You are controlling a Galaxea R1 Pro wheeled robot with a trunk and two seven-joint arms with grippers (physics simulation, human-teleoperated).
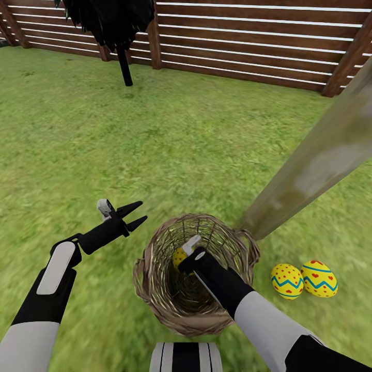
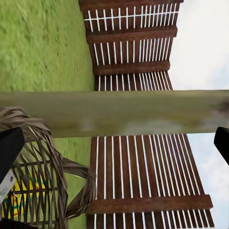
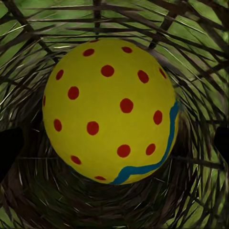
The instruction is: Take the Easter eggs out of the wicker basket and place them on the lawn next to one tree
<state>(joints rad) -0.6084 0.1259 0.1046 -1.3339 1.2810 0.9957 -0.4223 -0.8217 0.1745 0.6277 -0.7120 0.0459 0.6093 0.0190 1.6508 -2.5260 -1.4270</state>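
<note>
At lower left of the head view the left gripper (image 1: 133,216) is held spread wide and empty over the lawn (image 1: 170,150), just left of the basket (image 1: 150,289). At lower centre the right gripper (image 1: 187,254) is sunk into the basket, nose down toward the last egg (image 1: 179,257). In the right wrist view that egg (image 3: 110,110) is seen dead ahead between dark fingers at the frame's edges, so the jaws are judged wide and nothing is held. At lower right two eggs (image 1: 304,279) lie by the tree (image 1: 315,165).
</note>
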